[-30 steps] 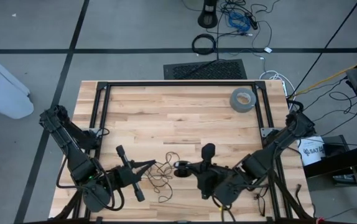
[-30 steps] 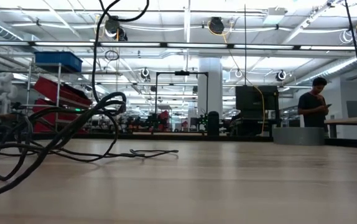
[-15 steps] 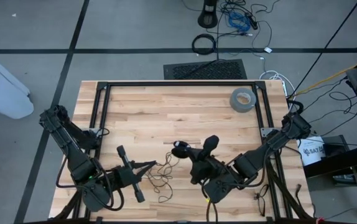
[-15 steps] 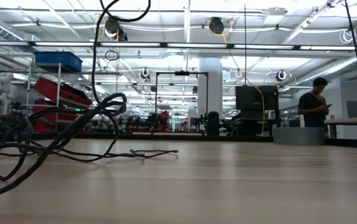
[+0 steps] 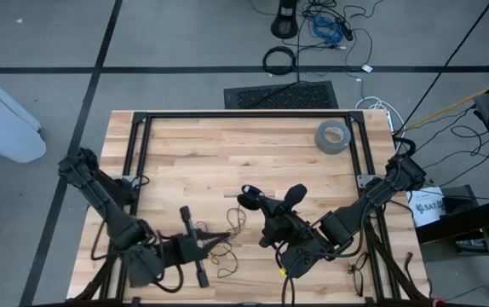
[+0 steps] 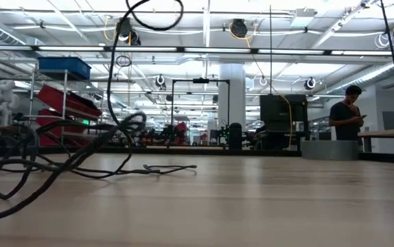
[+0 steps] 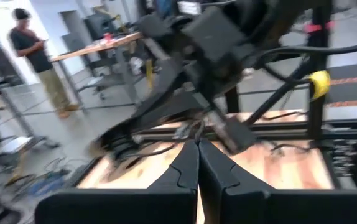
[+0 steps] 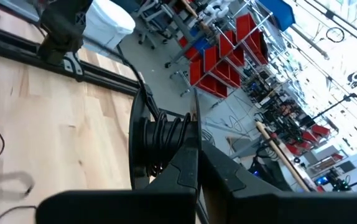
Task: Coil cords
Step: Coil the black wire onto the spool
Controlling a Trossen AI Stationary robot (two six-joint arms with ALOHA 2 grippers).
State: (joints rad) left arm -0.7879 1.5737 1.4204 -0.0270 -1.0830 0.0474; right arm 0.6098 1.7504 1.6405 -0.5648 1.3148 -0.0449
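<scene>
High view: thin black cord [image 5: 227, 241] tangled on desk [image 5: 244, 153]; left gripper [image 5: 226, 236] clenched high above it; right gripper [image 5: 246, 198] clenched, raised.

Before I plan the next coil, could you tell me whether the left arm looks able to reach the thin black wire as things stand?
Probably yes: the left gripper, shut, is high above the loose wire on the table, nothing between; the right gripper holds off beside it.

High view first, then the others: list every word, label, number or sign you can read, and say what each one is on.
"SAT": dark letters on the white container off the right edge of the table; the rest is too small to read.
Grey tape roll: no readable print.
Low and wrist views: nothing in the room beyond is readable; it is too small or blurred.
</scene>
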